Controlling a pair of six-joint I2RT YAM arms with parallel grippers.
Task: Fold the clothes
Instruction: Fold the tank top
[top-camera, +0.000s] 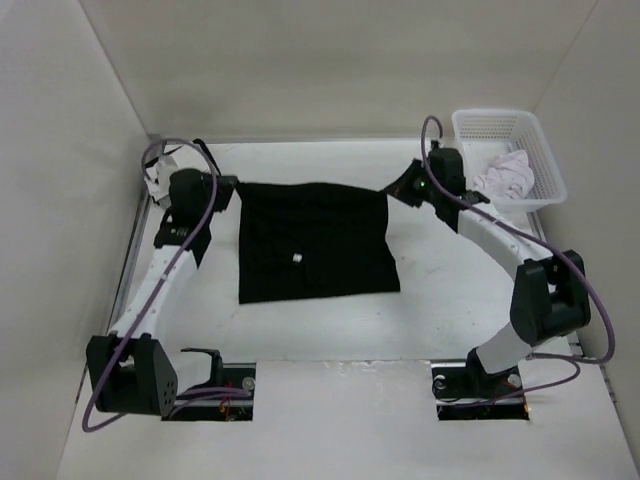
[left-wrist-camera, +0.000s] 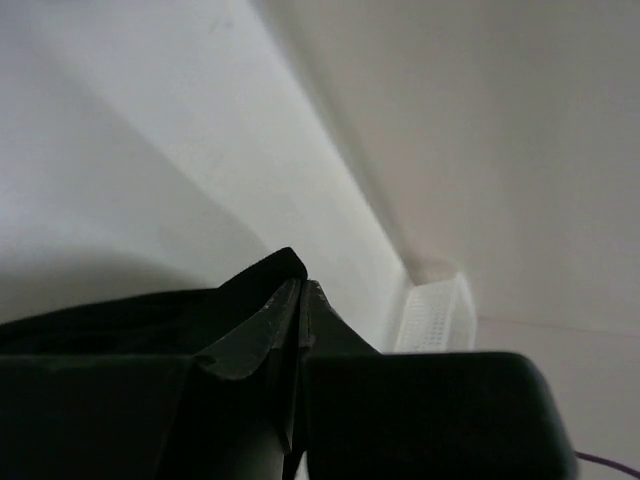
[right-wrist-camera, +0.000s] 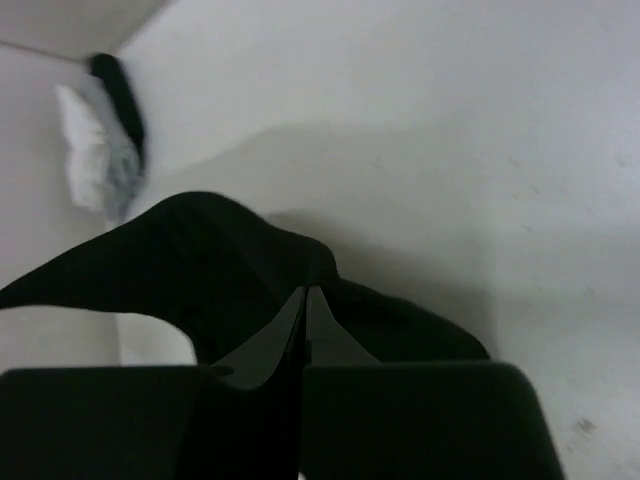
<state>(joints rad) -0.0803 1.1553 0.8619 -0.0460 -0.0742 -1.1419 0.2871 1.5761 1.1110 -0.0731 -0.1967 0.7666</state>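
Black garment (top-camera: 315, 245) is held up by its far corners over the middle of the table (top-camera: 440, 260). Left gripper (top-camera: 232, 188) is pinching the garment's far-left corner, fingers closed tight on the fabric. Right gripper (top-camera: 396, 186) is pinching the far-right corner, cloth draping from its tips. White basket (top-camera: 545, 165) sits at the table's far-right corner, pale garment (top-camera: 503, 175) inside it. White-and-grey cloth stack (top-camera: 160, 175) sits at the far-left corner, just behind the left gripper.
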